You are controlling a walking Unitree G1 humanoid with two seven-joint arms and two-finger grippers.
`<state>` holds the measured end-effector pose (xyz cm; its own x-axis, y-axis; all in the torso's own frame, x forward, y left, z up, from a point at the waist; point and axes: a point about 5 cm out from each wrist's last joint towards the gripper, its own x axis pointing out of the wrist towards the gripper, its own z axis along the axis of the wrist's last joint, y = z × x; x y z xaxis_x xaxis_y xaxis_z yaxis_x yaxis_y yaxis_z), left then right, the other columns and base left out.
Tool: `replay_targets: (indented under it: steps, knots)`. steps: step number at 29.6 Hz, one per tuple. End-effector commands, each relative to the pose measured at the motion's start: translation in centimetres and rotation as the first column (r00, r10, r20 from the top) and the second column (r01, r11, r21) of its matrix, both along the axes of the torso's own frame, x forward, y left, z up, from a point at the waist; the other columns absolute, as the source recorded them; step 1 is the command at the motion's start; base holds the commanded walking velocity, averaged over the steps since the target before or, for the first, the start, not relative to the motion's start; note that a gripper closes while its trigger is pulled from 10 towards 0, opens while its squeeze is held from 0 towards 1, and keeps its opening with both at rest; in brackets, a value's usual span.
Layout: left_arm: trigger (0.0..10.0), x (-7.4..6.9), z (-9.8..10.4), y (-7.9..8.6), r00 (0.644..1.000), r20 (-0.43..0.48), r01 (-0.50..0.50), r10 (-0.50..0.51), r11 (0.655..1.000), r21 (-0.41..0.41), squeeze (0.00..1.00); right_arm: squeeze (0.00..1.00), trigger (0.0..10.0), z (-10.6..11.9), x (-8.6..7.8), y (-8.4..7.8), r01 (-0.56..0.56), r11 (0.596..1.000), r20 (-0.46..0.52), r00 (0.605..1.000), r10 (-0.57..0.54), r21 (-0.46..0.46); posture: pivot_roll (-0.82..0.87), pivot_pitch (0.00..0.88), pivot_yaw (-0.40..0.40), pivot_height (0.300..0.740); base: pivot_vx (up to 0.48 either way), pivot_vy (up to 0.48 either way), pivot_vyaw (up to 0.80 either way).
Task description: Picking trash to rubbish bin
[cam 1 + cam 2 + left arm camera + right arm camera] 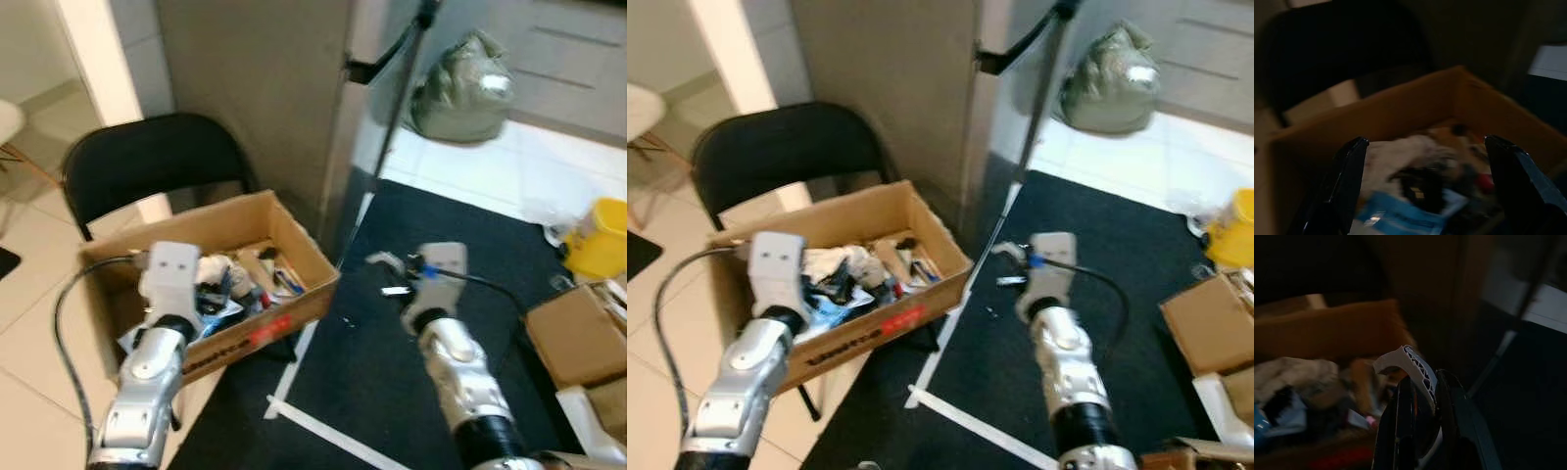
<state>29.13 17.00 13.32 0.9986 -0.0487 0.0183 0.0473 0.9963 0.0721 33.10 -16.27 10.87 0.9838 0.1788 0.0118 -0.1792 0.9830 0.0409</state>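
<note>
Two head views: a cardboard box (pixel 294 245) of trash sits on a black chair (pixel 147 162), both arms raised beside it. Left wrist view: left gripper (pixel 1425 161), fingers spread wide above the box. Right wrist view: right gripper (pixel 1422 396) pinching a white cardboard scrap (pixel 1408 364).

Pale glossy floor tiles (pixel 29 284), dark blue-black mat (pixel 431 294) edged with white tape, black folding chair (pixel 147 157) by a grey-brown cabinet wall (pixel 265 88), black tripod pole (pixel 402 88), bright light on white tiles beyond
</note>
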Motion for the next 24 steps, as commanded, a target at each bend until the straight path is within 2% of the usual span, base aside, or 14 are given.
replay_targets:
  steps: [1,4,7,16,18,24]
  knots:
    - [10.0,-0.21,-0.27,-0.25,1.000,-0.015,0.011,-0.011,1.000,0.004,0.00,0.00,10.0,-0.50,-0.30,-0.73,0.010,1.000,-0.014,1.000,-0.010,-0.010,0.06,0.122,-0.024,0.740,0.352,0.000,0.80]
    - [10.0,-0.20,-0.27,-0.25,1.000,-0.015,0.011,-0.011,1.000,0.004,0.00,0.00,10.0,-0.44,-0.29,-0.54,-0.008,1.000,-0.009,1.000,0.008,-0.011,0.06,0.122,-0.024,0.740,0.352,0.000,0.59]
    - [10.0,-0.19,-0.27,-0.24,1.000,-0.015,0.011,-0.011,1.000,0.005,0.00,0.00,10.0,-0.58,-0.26,-0.44,-0.005,1.000,-0.022,1.000,0.006,0.030,0.06,0.122,-0.024,0.740,0.352,0.000,0.00]
    - [10.0,-0.10,-0.19,-0.18,1.000,-0.013,0.005,-0.005,1.000,0.005,0.00,0.00,10.0,-0.35,0.00,-0.23,-0.027,0.999,-0.012,1.000,0.028,0.033,0.07,0.125,-0.023,0.740,0.343,0.000,0.00]
    - [10.0,-0.06,-0.15,-0.18,1.000,-0.012,-0.010,0.010,1.000,-0.009,0.00,0.00,10.0,-0.24,0.13,-0.12,-0.046,0.999,-0.010,0.999,0.046,0.029,0.07,0.125,-0.023,0.740,0.000,0.000,0.00]
    - [10.0,0.12,-0.38,-0.22,1.000,-0.020,-0.018,0.019,1.000,0.020,0.00,0.00,10.0,0.17,0.44,0.22,-0.093,0.995,0.011,0.996,0.093,0.026,0.06,0.126,-0.029,0.740,0.000,0.000,0.00]
